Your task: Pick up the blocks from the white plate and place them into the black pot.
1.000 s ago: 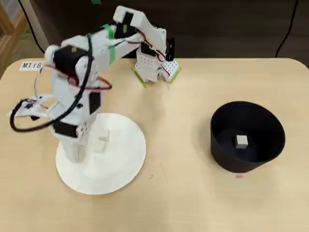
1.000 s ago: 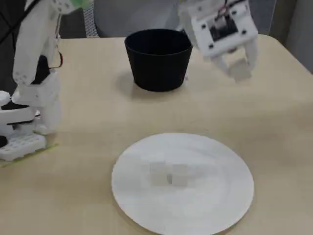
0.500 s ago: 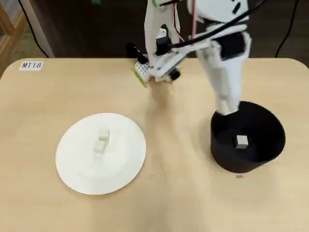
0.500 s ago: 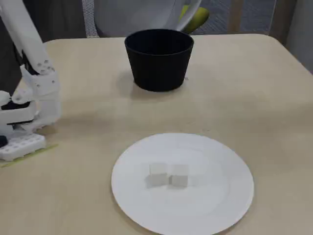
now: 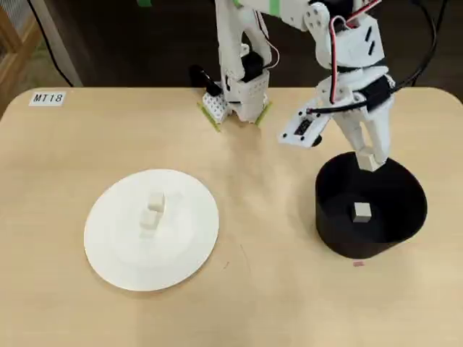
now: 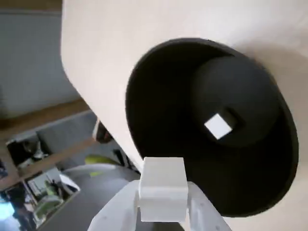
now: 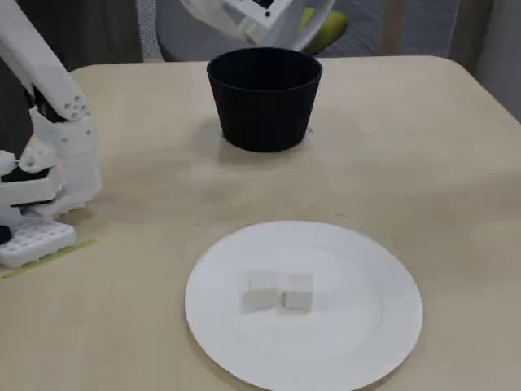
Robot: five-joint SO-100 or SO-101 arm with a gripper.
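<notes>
In the overhead view the black pot (image 5: pixel 340 235) stands at the right with one pale block (image 5: pixel 362 212) on its floor. My gripper (image 5: pixel 370 160) hangs over the pot's far rim, shut on another block (image 5: pixel 370 162). The wrist view shows that held block (image 6: pixel 162 185) between the two white fingers (image 6: pixel 204 214), above the pot (image 6: pixel 159 110) and the block (image 6: pixel 217 126) inside. Two blocks (image 5: pixel 151 210) lie side by side near the middle of the white plate (image 5: pixel 181 253). The fixed view shows these blocks (image 7: pixel 280 291), the plate (image 7: pixel 358 334) and the pot (image 7: pixel 264 106).
The arm's base (image 5: pixel 235 97) is clamped at the table's far edge, seen at the left in the fixed view as a white base (image 7: pixel 37 204). A label reading MT18 (image 5: pixel 48 97) lies at the back left corner. A small pink mark (image 5: pixel 358 263) sits in front of the pot.
The arm has swung from the plate across to the pot, carrying a block, and the gripper now hangs over the pot's rim. Two blocks stay on the plate, one in the pot.
</notes>
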